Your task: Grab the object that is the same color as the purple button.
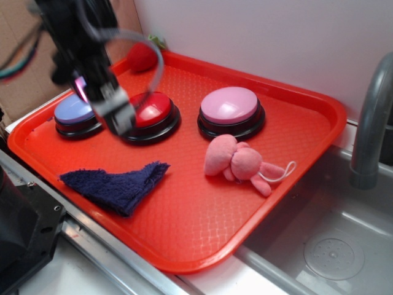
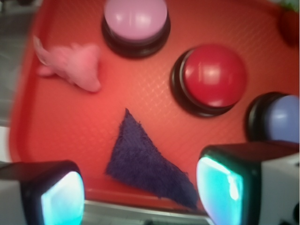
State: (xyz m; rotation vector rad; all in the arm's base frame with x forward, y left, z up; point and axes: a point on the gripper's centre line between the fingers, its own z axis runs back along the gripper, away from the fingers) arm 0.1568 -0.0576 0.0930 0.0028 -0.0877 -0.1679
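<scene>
A dark navy-purple terry cloth rag [image 1: 116, 183] [image 2: 147, 164] lies flat on the red tray [image 1: 202, 227] near its front left edge. The purple button [image 1: 74, 112] [image 2: 280, 118], pale periwinkle on a black base, sits at the tray's left. My gripper [image 1: 116, 117] [image 2: 140, 194] hangs open above the tray, between the purple button and the red button [image 1: 151, 110] [image 2: 213, 75]. In the wrist view the rag lies below, between the two teal pads [image 2: 220, 185], with nothing held.
A pink-lilac button [image 1: 230, 106] [image 2: 135, 16] and a pink plush toy [image 1: 241, 161] [image 2: 75, 64] occupy the tray's right half. A small red object [image 1: 142, 56] sits at the back. A metal sink [image 1: 331, 246] and grey faucet [image 1: 371, 123] stand right.
</scene>
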